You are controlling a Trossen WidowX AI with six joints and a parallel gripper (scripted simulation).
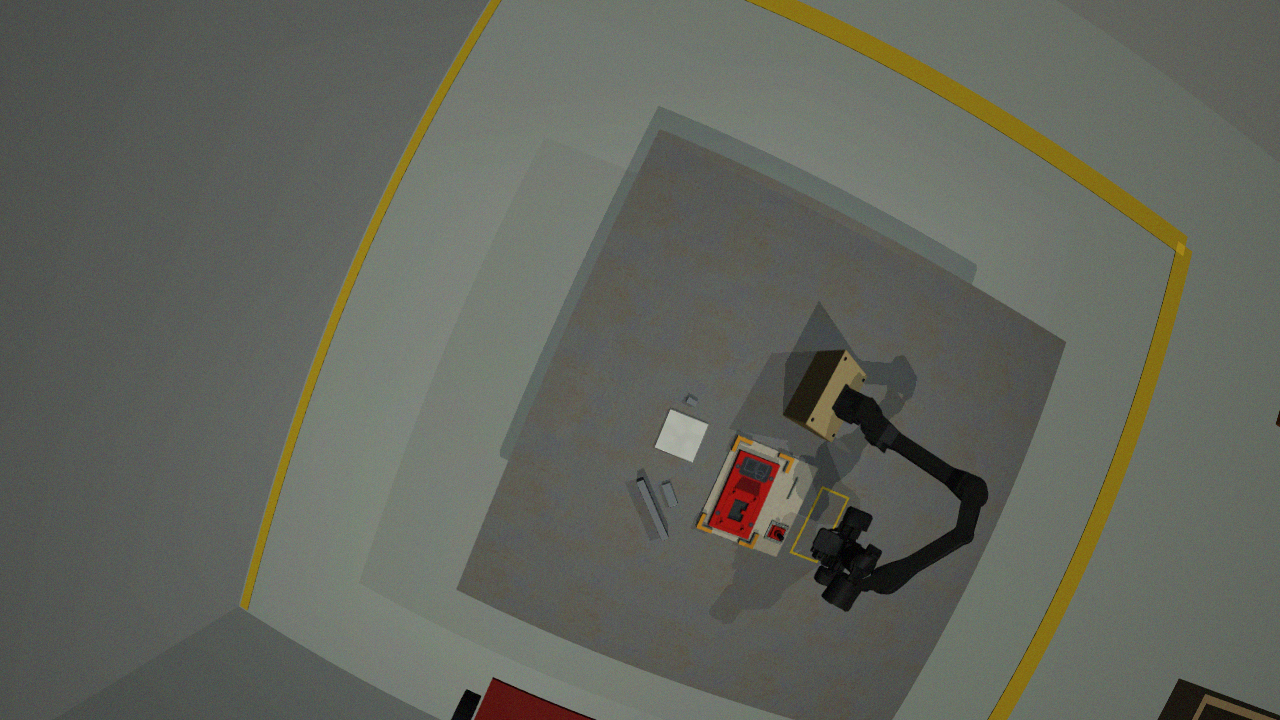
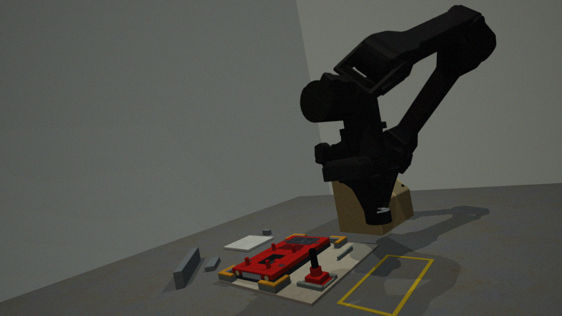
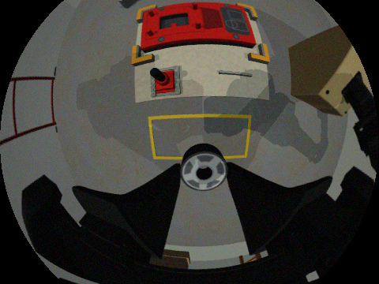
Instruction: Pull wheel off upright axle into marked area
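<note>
Nearest in the exterior view lies the yellow-outlined marked area (image 2: 387, 285) on the bench (image 2: 491, 267), with nothing but shadow inside it. High above its far end hangs the claw (image 2: 378, 214), clamped on the wheel (image 2: 379, 215), whose pale hub (image 3: 204, 173) faces the wrist camera between the two dark fingers. From the wrist view the wheel sits over the near edge of the outline, so it looks roughly above the zone but well off the surface. Just left of the outline stands the bare upright axle (image 2: 313, 257) on its red base, on the pale board (image 2: 353, 255) that also carries the red chassis (image 2: 281, 257). Farther left lie grey blocks (image 2: 186, 267) and a white plate (image 2: 248, 242), and beyond them all the tan pedestal (image 2: 401, 204) bearing the arm. The step in hand seems to be the carry: the wheel is off the axle and not yet lowered. The next move calls for a straight descent so the wheel lands wholly within the yellow lines, then spreading the fingers and lifting away without brushing it
</note>
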